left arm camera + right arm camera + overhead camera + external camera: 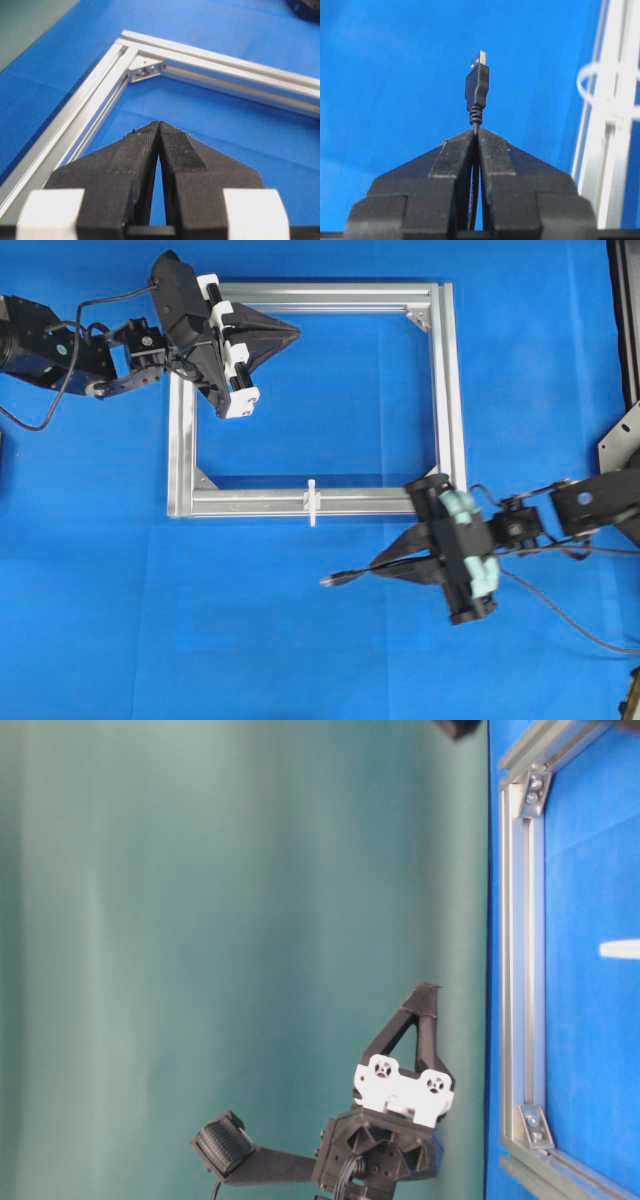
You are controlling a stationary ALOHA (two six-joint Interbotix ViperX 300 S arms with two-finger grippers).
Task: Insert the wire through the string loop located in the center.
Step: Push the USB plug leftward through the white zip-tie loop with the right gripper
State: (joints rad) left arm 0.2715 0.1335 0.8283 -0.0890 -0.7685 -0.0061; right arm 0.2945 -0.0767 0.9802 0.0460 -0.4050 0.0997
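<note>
Right claw [380, 570] pinched on the wire [476, 95], plug end poking out past the fingertips, over the blue tabletop [200, 620] just outside the frame's [455, 390] near bar. String loop [312, 502] upright on the middle of that bar, apart from the plug and off to its side. Left claw [159, 125] pressed together, holding nothing, hovering over the frame's far corner.

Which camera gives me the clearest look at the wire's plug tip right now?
The right wrist view: the wire plug stands sharp above the shut right gripper. Overhead shows it small; the table-level and left wrist views miss it.
</note>
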